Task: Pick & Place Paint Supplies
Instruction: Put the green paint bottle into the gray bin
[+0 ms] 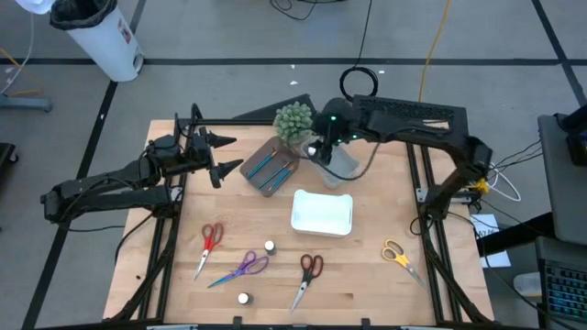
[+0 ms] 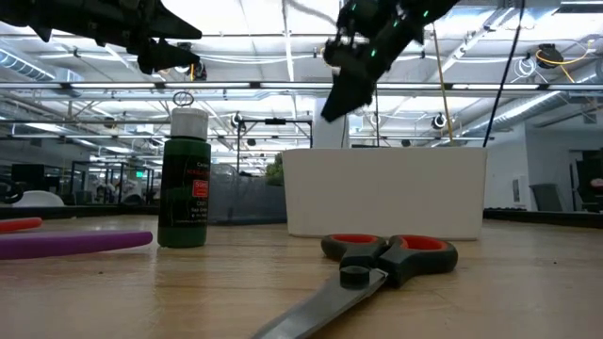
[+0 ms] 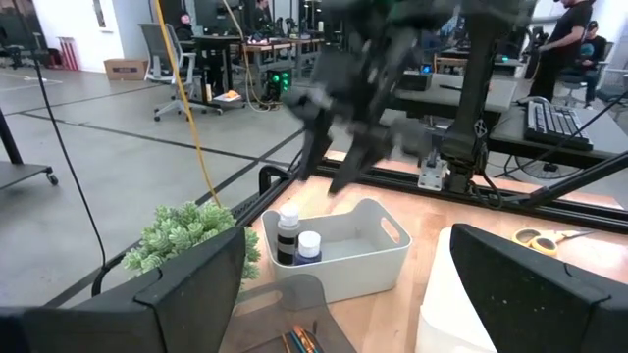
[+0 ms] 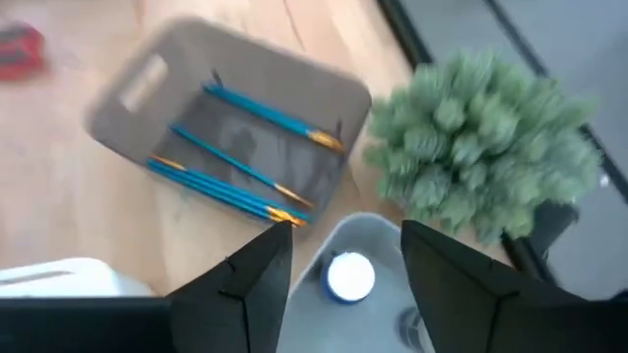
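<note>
The right gripper hangs above the pale blue-grey tray at the far side of the desk, just beside the round green plant. Its jaws stand apart with nothing between them, and through the gap the right wrist view shows the white cap of a small dark bottle inside that tray. From the left arm's side, two such bottles stand upright together in one corner of the tray, touching or nearly so.

The left gripper is raised near the brown tray, jaws spread wide and empty. In the brown tray lie several thin brushes with blue handles and orange-gold ferrules, roughly parallel along the tray's length.

The white tray sits near the middle of the desk. In front of it the rest of the supplies lie loose on the wood: red-handled scissors on the left, purple scissors beside them, another pair with red and dark handles nearer the middle, and yellow-handled scissors well apart on the right. A white-capped bottle stands between the purple pair and the white tray, and a second one stands closer to the front edge; at desk height its dark green body and label show clearly
</note>
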Tool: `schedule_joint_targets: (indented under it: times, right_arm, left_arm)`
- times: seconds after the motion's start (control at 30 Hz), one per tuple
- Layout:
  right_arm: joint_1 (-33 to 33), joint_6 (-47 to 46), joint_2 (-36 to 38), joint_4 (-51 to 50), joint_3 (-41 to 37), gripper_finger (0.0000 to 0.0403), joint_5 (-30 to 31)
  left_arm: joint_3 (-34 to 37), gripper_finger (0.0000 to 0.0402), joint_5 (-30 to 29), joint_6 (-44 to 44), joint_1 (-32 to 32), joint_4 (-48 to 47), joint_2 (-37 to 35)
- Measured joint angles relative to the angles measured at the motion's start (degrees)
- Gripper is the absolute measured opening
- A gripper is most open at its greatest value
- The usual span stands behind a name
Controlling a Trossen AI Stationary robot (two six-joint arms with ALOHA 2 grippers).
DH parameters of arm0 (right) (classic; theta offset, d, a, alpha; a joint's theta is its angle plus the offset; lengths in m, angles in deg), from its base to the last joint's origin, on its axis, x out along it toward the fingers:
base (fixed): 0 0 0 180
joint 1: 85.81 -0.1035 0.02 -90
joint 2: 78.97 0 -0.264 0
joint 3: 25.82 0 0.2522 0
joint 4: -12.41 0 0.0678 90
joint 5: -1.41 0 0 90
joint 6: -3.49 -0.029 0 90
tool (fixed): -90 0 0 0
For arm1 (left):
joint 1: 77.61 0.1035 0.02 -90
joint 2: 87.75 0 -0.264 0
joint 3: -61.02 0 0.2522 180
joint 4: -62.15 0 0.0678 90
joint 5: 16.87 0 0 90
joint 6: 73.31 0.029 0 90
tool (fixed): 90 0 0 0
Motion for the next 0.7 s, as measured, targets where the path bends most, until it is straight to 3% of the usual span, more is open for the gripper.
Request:
schedule_joint_targets:
  times: [0.2, 0.4, 0.53, 0.7]
  right_arm:
    - [-3.1, -1.2, 8.9, -2.0, 0.0, 0.0175, 0.0]
    - [-8.5, -9.1, 18.1, -7.5, -2.1, 0.0149, 0.0]
    - [-15.1, -11.8, 25.7, -4.9, -10.9, 0.0127, -0.1]
    - [-25.5, -16.9, 36.0, 9.1, -27.5, 0.0102, 4.8]
  left_arm:
    - [0.0, 0.0361, 0.0, 0.0, 0.0, 0.0, 0.0]
    - [0.0, 0.0361, 0.0, 0.0, 0.0, 0.0, 0.0]
    - [0.0, 0.0361, 0.0, 0.0, 0.0, 0.0, 0.0]
    - [0.0, 0.0361, 0.0, 0.0, 0.0, 0.0, 0.0]
